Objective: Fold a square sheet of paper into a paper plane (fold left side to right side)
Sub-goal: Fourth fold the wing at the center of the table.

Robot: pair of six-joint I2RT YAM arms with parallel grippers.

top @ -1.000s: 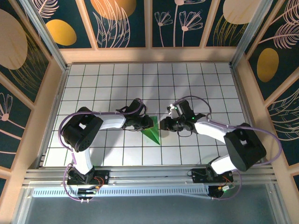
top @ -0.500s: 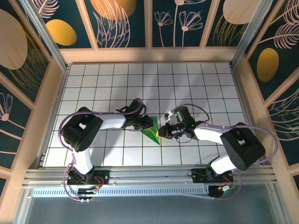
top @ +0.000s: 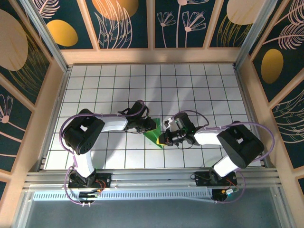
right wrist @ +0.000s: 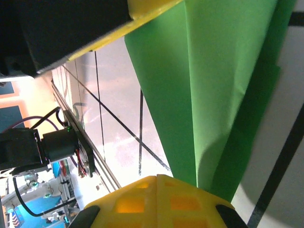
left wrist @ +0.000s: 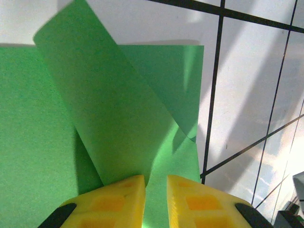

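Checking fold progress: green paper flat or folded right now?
Folded. The green paper shows a flap lifted over lower layers, its edge between the left tool's fingers.
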